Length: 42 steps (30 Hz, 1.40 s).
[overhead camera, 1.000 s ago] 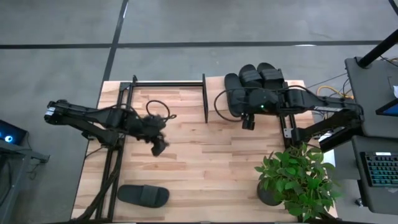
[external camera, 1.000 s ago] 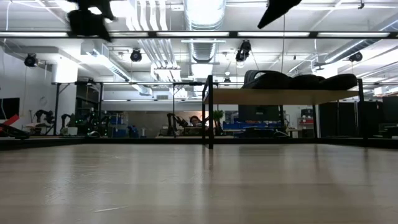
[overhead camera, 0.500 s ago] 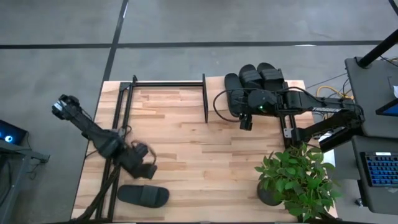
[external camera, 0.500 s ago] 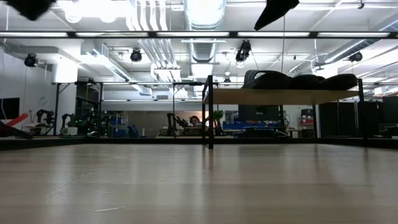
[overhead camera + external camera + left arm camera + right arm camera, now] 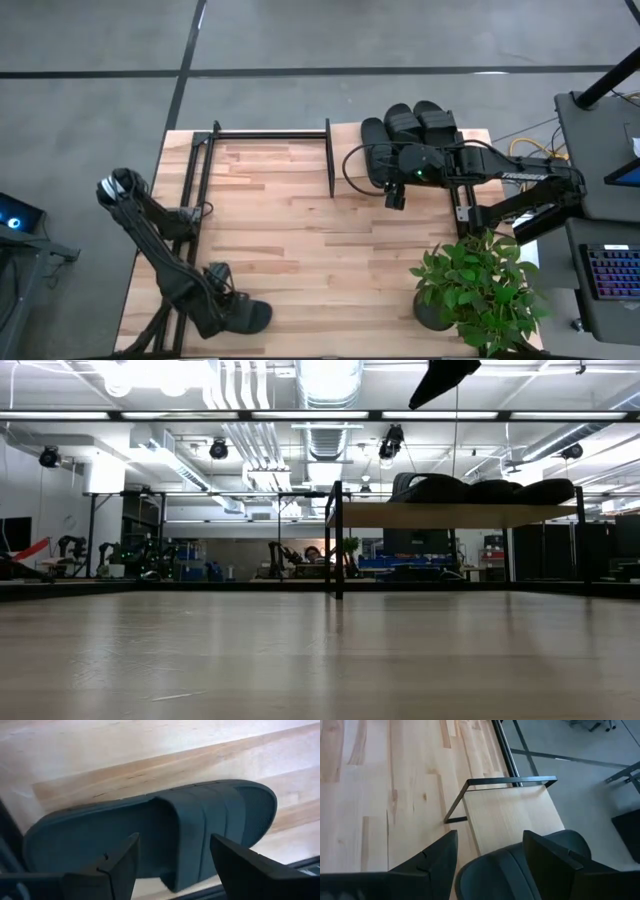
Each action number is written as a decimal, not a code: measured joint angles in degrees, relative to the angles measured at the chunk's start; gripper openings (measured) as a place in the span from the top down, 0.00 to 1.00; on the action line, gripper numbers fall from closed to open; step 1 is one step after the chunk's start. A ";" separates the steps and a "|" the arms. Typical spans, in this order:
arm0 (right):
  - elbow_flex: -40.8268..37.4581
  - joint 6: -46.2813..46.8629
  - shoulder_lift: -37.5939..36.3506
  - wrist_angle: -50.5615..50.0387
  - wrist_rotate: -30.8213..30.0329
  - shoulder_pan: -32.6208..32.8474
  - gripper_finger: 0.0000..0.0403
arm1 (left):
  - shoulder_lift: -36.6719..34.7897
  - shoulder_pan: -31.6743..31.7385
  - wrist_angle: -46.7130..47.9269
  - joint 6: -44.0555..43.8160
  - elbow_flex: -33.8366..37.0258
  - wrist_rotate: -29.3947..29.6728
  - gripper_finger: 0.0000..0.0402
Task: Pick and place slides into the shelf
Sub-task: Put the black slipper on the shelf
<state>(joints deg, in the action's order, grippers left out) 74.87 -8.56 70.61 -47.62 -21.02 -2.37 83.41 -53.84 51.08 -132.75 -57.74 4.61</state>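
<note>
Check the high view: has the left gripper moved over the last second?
Yes. The left gripper went from mid-table toward the near edge, and is now open over the lone slide, far from the shelf.

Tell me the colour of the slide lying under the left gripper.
Matte black slide; the left wrist view shows it best.

Left gripper (image 5: 222, 312) now down over the lone slide (image 5: 245, 316).
</note>
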 joint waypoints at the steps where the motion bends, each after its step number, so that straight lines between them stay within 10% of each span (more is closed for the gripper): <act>1: 0.00 0.04 0.00 -0.02 0.00 0.00 0.47 | 0.60 0.00 -0.21 0.00 0.00 0.07 0.44; 21: 0.00 1.03 0.00 -0.15 0.03 0.00 0.47 | 2.76 -0.28 -8.32 1.68 0.96 6.28 0.44; 31: -0.02 0.58 -0.01 -0.15 0.02 0.00 0.47 | 2.71 -0.31 -30.47 4.51 11.85 8.64 0.45; 42: -0.02 1.08 -0.02 -0.11 0.04 0.00 0.47 | 1.17 -0.17 -33.89 12.13 13.27 9.75 0.82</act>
<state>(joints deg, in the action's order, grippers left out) 74.85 -7.49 70.59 -47.73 -20.97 -2.37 84.58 -54.01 17.20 -120.62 -44.47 14.36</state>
